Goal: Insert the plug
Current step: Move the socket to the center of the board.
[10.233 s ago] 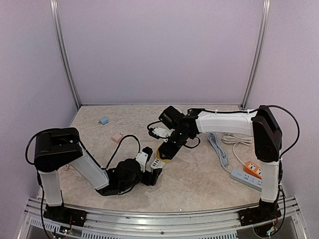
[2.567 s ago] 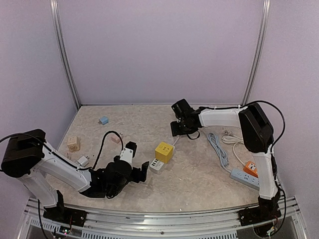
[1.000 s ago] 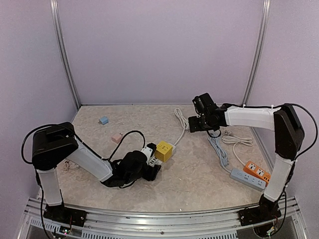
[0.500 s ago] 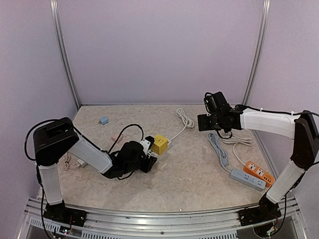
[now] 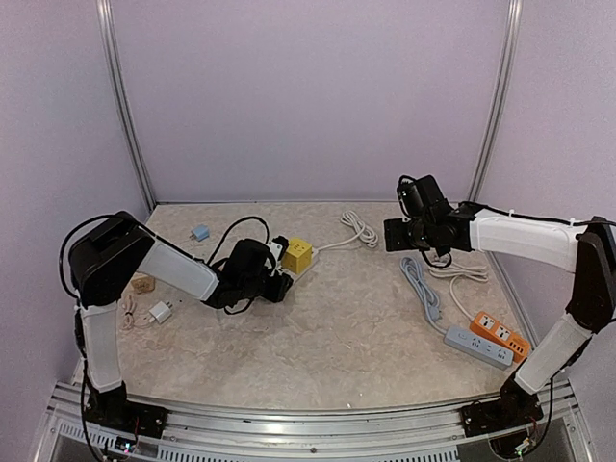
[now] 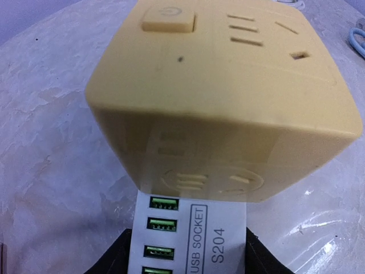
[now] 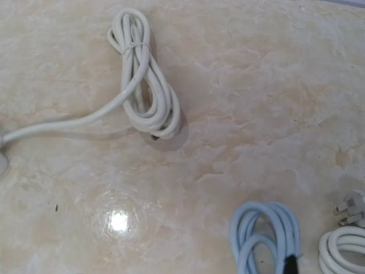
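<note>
Two grippers: left gripper [image 6: 191,264] clamps the yellow cube socket [image 6: 228,97] by its white base; right gripper [image 5: 393,234], state unreadable, hangs above the white cord [image 7: 145,74]; open table [image 5: 366,337] toward the near edge.

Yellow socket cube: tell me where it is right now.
In the top view the yellow socket cube sits left of centre, at the tips of the left gripper, its white cord trailing right to a coil.
</note>
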You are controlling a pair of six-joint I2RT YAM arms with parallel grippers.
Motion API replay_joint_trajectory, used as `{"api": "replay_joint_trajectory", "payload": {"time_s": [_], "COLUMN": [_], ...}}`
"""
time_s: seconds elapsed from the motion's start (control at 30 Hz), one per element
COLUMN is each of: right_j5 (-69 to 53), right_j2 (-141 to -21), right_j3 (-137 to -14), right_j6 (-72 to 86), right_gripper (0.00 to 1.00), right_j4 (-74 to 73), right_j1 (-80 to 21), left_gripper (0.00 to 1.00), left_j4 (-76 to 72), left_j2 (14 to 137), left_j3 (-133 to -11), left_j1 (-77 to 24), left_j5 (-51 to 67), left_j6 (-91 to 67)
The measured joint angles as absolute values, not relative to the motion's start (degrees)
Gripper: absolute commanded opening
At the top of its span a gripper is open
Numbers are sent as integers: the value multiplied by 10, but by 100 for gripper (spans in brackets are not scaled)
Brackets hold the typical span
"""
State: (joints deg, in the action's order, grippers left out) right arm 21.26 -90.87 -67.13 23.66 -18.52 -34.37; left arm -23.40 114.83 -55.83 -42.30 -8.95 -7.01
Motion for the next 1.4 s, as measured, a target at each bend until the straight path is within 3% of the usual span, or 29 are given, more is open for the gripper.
{"api": "replay_joint_trajectory", "payload": {"time_s": [0.5,1.17,1.4], "right_j5": [208,203,197], "right_j2": [-908,-906,-905], "right_j3": [-667,-667,-667], "right_j6": [237,237,237], "right_gripper": [70,70,70], "right_j4": [-185,-185,-185], "right_j1": [-343,-343,-343], "left_gripper": [68,71,71], "left_j4": [-173,-101,-41], "left_j2": [1186,1193,1228], "left_j3": [-646,-690,-757], "left_j1": [-335,-316,-315], "left_j5": [-63,-134,-188], "left_j6": [-53,-118,-138]}}
